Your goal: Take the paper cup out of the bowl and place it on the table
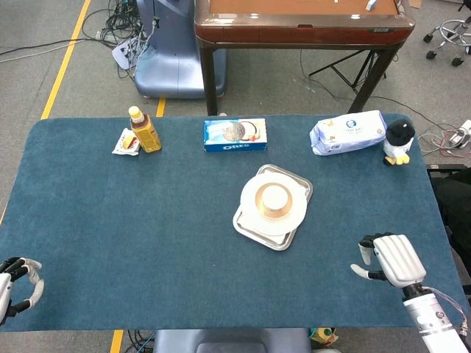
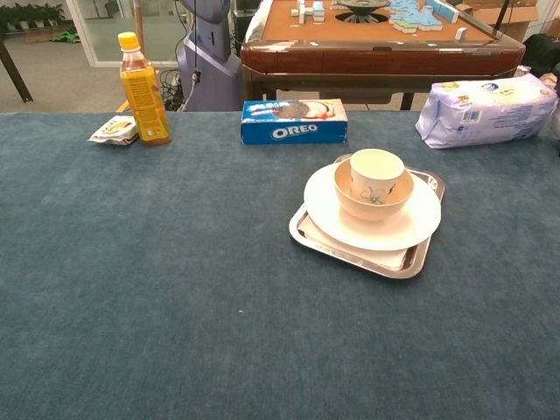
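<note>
Chest view: cup (image 2: 376, 177) upright in bowl (image 2: 374, 203), light, crushable; take it gently round the rim. Right hand (image 1: 390, 260), near-right of bowl, holds nothing; left hand (image 1: 16, 285) empty too.

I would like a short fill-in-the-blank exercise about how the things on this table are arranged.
1. The paper cup stands inside the ____.
2. The white plate rests on a metal ____.
3. The Oreo box lies to the ____ of the juice bottle in both views.

Missing words: bowl; tray; right
</note>
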Controlling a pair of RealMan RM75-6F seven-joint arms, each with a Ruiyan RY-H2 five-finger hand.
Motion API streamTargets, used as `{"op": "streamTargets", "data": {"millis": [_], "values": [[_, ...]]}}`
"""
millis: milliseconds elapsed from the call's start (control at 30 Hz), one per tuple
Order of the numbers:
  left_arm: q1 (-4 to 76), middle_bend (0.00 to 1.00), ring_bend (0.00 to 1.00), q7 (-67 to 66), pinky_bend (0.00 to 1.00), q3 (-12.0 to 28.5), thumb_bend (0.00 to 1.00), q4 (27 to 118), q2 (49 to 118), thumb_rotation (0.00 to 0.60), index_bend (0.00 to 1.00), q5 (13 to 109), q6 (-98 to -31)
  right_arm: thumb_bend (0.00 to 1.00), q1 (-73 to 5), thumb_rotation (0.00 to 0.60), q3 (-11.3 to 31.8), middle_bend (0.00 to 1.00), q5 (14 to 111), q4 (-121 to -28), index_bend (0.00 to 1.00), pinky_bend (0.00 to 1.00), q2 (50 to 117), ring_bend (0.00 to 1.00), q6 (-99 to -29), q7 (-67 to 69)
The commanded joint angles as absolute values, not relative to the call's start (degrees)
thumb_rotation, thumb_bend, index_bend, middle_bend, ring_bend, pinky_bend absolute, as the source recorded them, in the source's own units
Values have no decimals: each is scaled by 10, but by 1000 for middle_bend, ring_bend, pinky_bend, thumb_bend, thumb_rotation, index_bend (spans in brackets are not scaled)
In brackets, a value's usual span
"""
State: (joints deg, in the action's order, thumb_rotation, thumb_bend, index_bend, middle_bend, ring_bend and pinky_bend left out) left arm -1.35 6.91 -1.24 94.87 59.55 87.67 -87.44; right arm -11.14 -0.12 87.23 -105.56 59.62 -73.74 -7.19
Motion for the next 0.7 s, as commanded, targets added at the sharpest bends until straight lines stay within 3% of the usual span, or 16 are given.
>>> {"op": "streamTargets", "data": {"millis": [33,333,467,700], "values": [[-13,403,258,69,419,-12,416,948,596,600,508,876,-874,230,-111,600,-2,645,873,-1056,773,550,596,595,-739,-72],[-13,403,258,67,419,-12,417,947,597,600,508,873,-873,231,-111,600,4,644,866,-1051,773,550,602,569,-743,-72],[-15,403,258,67,419,-13,416,947,597,600,508,878,-877,231,-107,600,7,616,872,-1054,773,461,605,487,-756,-66],[-16,403,258,65,419,-15,416,948,597,600,508,881,-878,231,-116,600,21,401,872,-1056,773,357,605,299,-758,-61]]}}
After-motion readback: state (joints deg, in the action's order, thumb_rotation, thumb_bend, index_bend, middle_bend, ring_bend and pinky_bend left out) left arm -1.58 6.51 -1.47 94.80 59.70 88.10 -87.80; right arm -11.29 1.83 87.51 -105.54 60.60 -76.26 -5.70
